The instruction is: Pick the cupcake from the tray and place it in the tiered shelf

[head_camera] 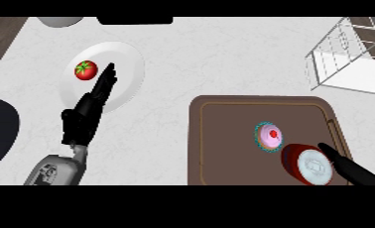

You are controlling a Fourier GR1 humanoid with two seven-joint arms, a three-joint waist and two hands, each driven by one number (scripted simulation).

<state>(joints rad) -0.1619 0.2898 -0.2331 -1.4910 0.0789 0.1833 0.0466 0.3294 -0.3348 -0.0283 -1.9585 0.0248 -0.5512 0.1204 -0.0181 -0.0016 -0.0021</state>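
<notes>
- Cupcake point(270, 136) with pink icing sits on the brown tray point(219, 142), right of centre.
- Red can point(310, 164) lies just beside it, touching right hand point(351, 168).
- Right hand's fingers straight, holding nothing.
- Left hand point(89, 110) open over white plate point(124, 68) near tomato point(86, 70).
- Wire shelf point(341, 56) on desk point(219, 63), top right.

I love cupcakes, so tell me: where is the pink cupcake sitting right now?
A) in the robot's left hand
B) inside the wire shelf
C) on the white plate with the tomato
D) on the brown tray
D: the cupcake sits on the brown tray, beside a red-and-white can, with no fingers around it.
</notes>
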